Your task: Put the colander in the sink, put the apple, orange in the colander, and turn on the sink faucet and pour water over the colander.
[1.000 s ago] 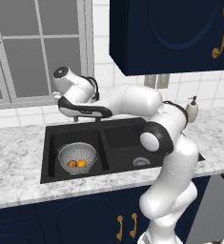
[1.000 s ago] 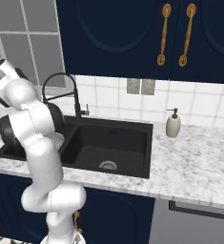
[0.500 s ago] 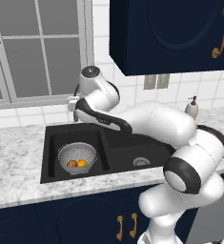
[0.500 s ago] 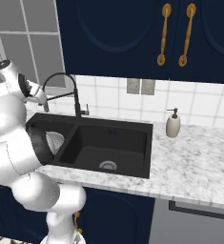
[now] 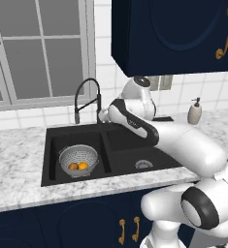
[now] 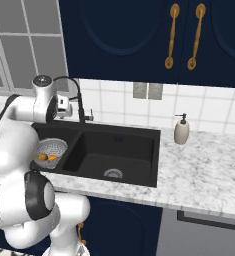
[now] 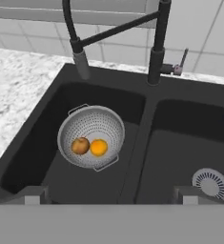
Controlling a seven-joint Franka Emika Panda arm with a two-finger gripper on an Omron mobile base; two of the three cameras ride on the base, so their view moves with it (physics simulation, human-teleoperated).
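The silver colander (image 7: 91, 136) sits in the left basin of the black sink (image 7: 141, 131), holding the dull apple (image 7: 80, 145) on the left and the bright orange (image 7: 98, 147) beside it. Over the left basin arches the black sink faucet (image 7: 156, 52), its spray head (image 7: 81, 62) above the back of that basin and its lever (image 7: 182, 59) on the right. No water shows. My gripper (image 7: 111, 195) hovers open and empty above the sink's front, both fingertips (image 7: 35, 194) wide apart. From the base, the colander (image 5: 78, 161) lies left of the gripper (image 5: 105, 115), which is level with the faucet (image 5: 89, 92).
The right basin has a round steel drain (image 7: 211, 183). A beige soap pump bottle (image 6: 181, 131) stands on the marble counter (image 6: 209, 170) right of the sink. Tiled wall, a window and dark blue upper cabinets (image 6: 139, 35) are behind.
The arm has swung to the right, from over the left basin toward the middle of the sink by the faucet. The gripper stayed open. Colander and fruit have not moved.
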